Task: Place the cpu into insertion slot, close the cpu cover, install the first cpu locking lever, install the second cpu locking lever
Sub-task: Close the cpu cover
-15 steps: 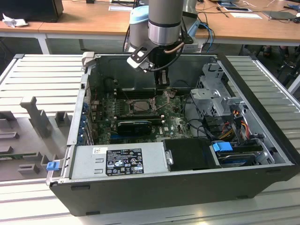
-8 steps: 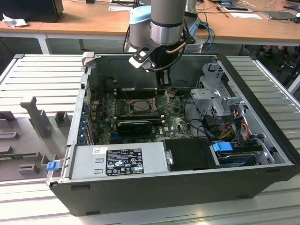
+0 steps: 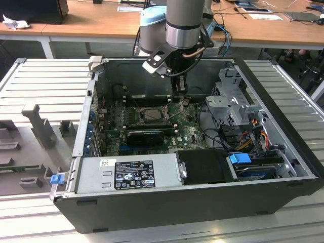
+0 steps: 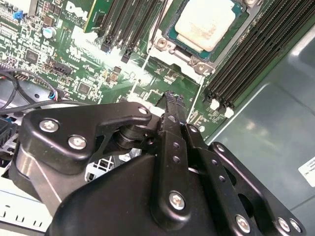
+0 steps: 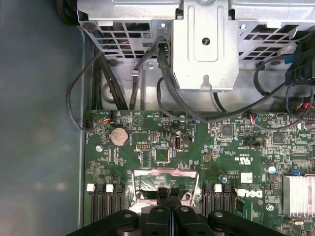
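The cpu [image 4: 204, 22], a pale silver-beige square, lies flat in the insertion slot [image 3: 152, 114] on the green motherboard. A silvery frame, the cpu cover [image 4: 183, 55], stands open beside the chip. Along one side of the socket runs a thin wire lever [image 4: 156, 27]. My gripper [image 4: 172, 98] is shut, its black fingers pressed together with nothing visible between them. It hovers just off the socket's edge, by the memory slots. In the first wrist view the gripper [image 5: 168, 192] points at the shiny socket metal [image 5: 162, 178]. In the exterior view the gripper [image 3: 180, 91] reaches down into the case at the socket's right.
The open computer case [image 3: 167, 202] holds a black graphics card [image 3: 146, 135], a power supply [image 3: 129, 174], a metal drive cage [image 5: 206, 44] and loose black cables [image 5: 147, 78]. Long memory slots [image 4: 246, 59] flank the socket. A heatsink [image 5: 298, 194] sits nearby.
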